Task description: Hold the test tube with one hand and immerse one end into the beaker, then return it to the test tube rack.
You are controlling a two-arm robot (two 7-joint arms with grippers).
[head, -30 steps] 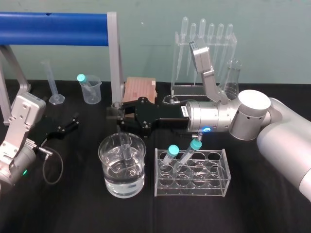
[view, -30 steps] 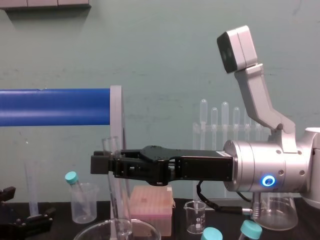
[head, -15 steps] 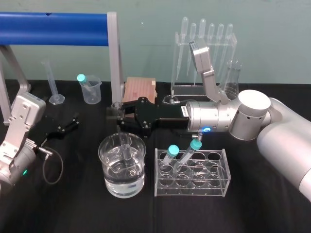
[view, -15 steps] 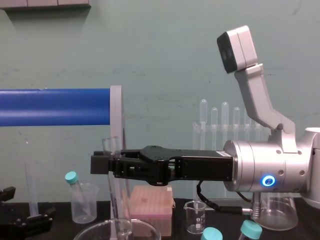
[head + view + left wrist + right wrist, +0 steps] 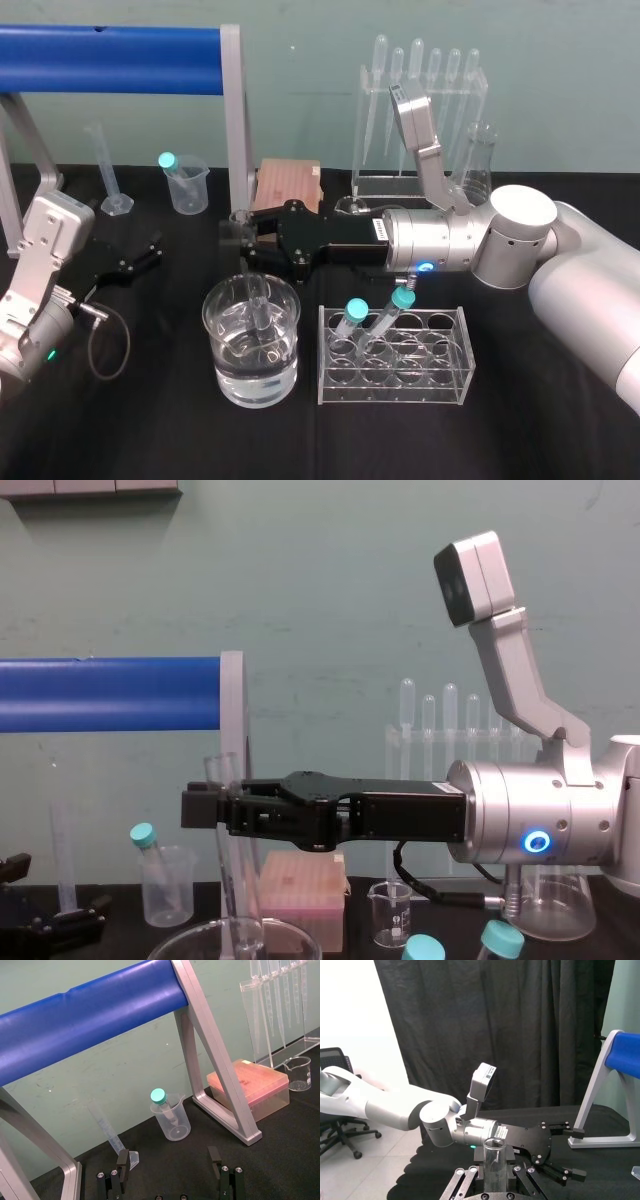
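- The test tube [image 5: 255, 300] stands nearly upright, leaning a little. Its lower end is down inside the beaker [image 5: 209, 318] and appears to reach the clear liquid; its open top rises above the grip in the chest view.
- From that position, the dipping step looks reached or all but done. The return to the test tube rack [image 5: 396, 398], which sits just beside the beaker on the black table [image 5: 150, 430], is not yet done.
- The right gripper [image 5: 240, 236] reaches across above the beaker. Its jaws are drawn in close on the tube's upper part, with the glass pinched between them in the right wrist view.
- Two teal-capped tubes [image 5: 354, 311] lean in the rack at the end nearest the beaker, and the other slots look free to take the tube back.
- The left gripper [image 5: 170, 1180] lies low at the table's left side, away from the glassware, with its jaws wide apart and nothing in them.
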